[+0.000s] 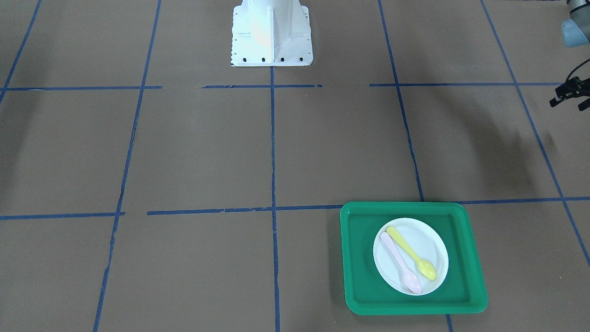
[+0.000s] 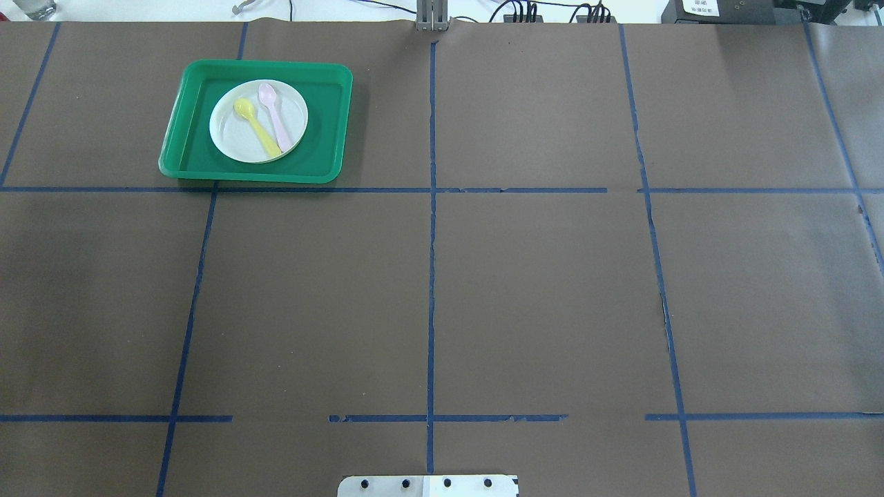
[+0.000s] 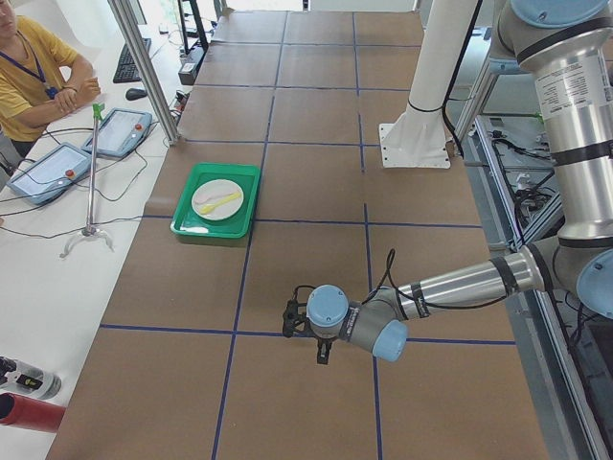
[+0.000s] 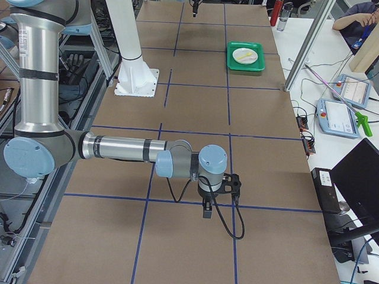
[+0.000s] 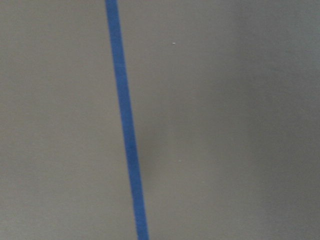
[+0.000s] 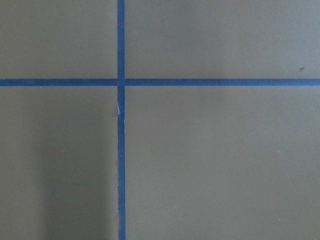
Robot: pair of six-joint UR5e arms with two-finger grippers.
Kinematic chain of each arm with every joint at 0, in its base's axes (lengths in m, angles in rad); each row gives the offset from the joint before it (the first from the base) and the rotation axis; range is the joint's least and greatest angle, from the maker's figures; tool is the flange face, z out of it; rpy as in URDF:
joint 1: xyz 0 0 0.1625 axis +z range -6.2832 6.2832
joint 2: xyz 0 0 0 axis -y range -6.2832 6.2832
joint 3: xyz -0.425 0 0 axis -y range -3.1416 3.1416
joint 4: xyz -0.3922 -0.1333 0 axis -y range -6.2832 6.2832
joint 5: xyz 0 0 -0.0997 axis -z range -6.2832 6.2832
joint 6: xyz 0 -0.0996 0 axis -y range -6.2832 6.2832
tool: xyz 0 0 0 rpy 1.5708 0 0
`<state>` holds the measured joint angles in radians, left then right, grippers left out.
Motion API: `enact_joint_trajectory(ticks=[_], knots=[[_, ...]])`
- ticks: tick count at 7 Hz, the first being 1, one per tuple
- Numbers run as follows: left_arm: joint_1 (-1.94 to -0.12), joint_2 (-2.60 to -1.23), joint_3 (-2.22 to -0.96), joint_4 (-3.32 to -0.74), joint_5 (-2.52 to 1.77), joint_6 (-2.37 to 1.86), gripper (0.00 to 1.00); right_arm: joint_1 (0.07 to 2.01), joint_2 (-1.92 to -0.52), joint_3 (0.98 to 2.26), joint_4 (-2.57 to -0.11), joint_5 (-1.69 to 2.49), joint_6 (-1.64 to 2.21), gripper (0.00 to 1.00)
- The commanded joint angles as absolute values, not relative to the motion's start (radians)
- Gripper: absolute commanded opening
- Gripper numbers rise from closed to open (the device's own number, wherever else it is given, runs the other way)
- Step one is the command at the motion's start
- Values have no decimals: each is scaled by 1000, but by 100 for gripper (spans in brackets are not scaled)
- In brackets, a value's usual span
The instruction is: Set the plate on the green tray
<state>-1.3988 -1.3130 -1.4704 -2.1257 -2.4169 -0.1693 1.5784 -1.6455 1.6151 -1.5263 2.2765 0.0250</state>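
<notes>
Basically: plate was on the tray, both arms were clear of it

The plate [image 1: 431, 242] sat flat inside the green tray [image 1: 359, 276], roughly centred, with its rim inside the tray's rim on all sides. Two spoons lay on it side by side, almost parallel: a pink spoon [image 1: 401, 263] and a yellow spoon [image 1: 410, 251]. In the overhead view the tray was in the far-left part of the table [image 2: 552, 290], its near edge just beyond a blue tape line [image 2: 431, 276].

The left gripper [image 3: 323, 350] pointed down over the table's left end, well apart from the tray and nearer the robot's side. Only a dark sliver of it showed at the front view's right edge, but the jaws were apart.

The right gripper [image 4: 206, 212] also pointed down, over a tape crossing at the table's right end, far from the tray. It showed only in the side view, but same there: jaws were apart.

Both wrist cameras showed only brown paper and blue tape. The white robot pedestal [image 1: 272, 32] stood at the middle of the table's near edge. An operator [image 3: 29, 67] in yellow sat beyond the far side.
</notes>
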Motion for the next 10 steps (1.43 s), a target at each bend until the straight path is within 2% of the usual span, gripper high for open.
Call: enact_joint_trajectory(ticks=[1,3,4,5,10], knots=[[-1520,-1411,-1476,-1904,-2401,-126,100,1578,-1646,1615,-1526,2276,25,100],[-1546,-1468,-1535,-1731,-2401,-126,100,1578,-1646,1615,-1526,2276,25,100],[-1572,-1486,-1607,-1619,-2396,-126,100,1578,-1644,1615,-1526,2276,25,100],[-1607,-1485,-1664,-1615,-2395,-124,100,1578,-1644,1615,-1526,2276,26,100],[-1609,-1476,-1677,-1609,-2395,-126,100,1578,-1646,1615,-1526,2276,26,100]])
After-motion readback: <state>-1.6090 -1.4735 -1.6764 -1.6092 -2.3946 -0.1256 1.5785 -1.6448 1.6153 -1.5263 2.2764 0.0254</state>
